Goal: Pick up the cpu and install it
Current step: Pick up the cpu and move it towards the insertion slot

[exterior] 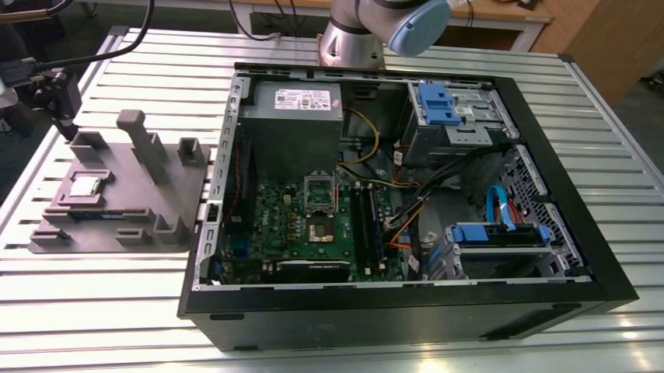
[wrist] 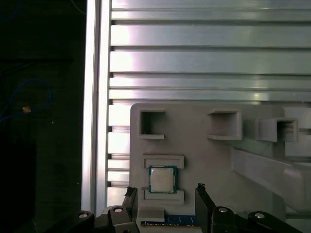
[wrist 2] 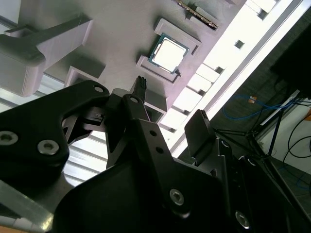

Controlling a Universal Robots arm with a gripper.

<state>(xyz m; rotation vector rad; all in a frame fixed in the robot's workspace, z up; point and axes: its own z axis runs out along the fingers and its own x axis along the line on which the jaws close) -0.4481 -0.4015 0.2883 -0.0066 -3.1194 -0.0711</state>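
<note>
The cpu (exterior: 83, 185) is a small square chip with a shiny metal top. It lies flat in a recess of the grey fixture tray (exterior: 124, 221), on the exterior view's left. My gripper (exterior: 59, 105) hangs above the far left corner of that tray, apart from the chip. In the first wrist view the cpu (wrist: 162, 179) sits in line with the gap of my gripper (wrist: 165, 190). The two black fingertips are spread wider than the chip, and nothing is between them. The second wrist view has the cpu (wrist 2: 168, 52) beyond my open gripper (wrist 2: 170, 104).
The open PC case (exterior: 581, 233) fills the table's middle and right, with the motherboard socket (exterior: 322, 227), its raised metal frame (exterior: 319, 190), the memory slots (exterior: 363, 221) and a grey power supply (exterior: 295, 105). Upright posts (exterior: 135, 132) rise from the tray. The arm's base (exterior: 353, 43) stands behind the case.
</note>
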